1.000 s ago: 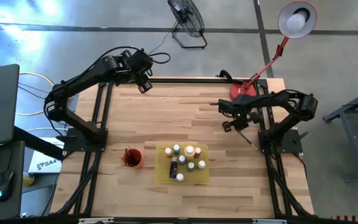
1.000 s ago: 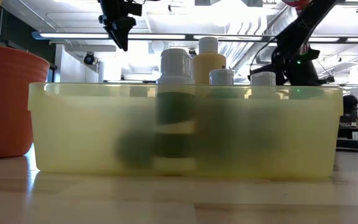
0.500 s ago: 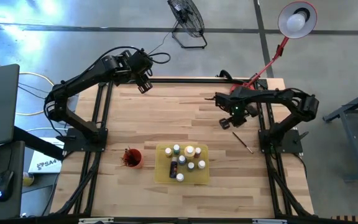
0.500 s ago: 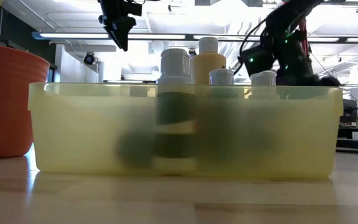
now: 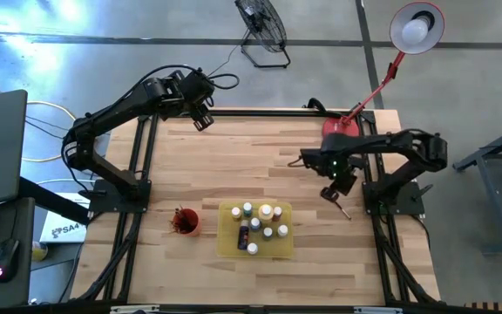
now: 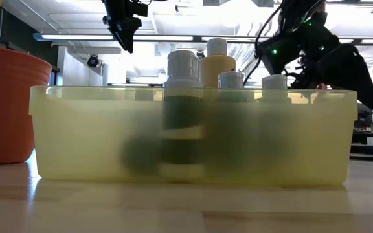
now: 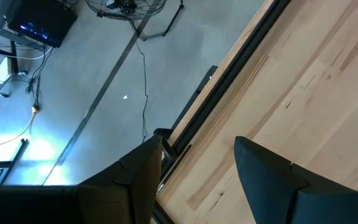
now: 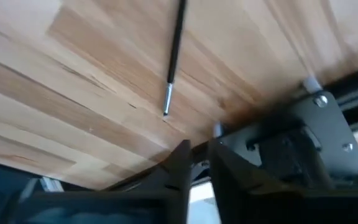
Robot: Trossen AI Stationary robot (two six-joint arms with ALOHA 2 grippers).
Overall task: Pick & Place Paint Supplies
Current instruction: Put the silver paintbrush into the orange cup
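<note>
Paintbrush lies loose by the right tool, bottles in the tray

High view: the right tool point(image 5: 331, 192) hangs over the right side of the wooden worktop point(image 5: 251, 153), just beside a thin dark paintbrush point(image 5: 342, 209) that lies flat on the boards near the right edge. From this height I cannot tell how its fingers stand. The left tool point(image 5: 200, 119) waits at the far left corner of the worktop, well apart from everything else. Near the front edge sits the flat yellow tray point(image 5: 228, 246), holding a cluster of small paint bottles point(image 5: 261, 225) with pale caps. Just left of the tray stands the red cup point(image 5: 185, 221), with dark brushes sticking out of it.

Low view: the translucent tray wall point(image 6: 96, 129) fills the picture. Pale caps and one taller yellowish bottle point(image 6: 217, 65) rise above its rim. The red cup point(image 6: 5, 103) stands at the left. Both arms show dark above.

Left wrist view: the left tool's two dark fingers point(image 7: 263, 171) are spread, with nothing between them, over the worktop's edge and the floor beyond.

Right wrist view: the right tool's fingers point(image 8: 179, 165) are nearly pressed together, a narrow gap between them, pinching nothing. The paintbrush point(image 8: 174, 56) lies on the wood ahead of them, apart from the tips, its metal ferrule pointing toward the tool.
</note>
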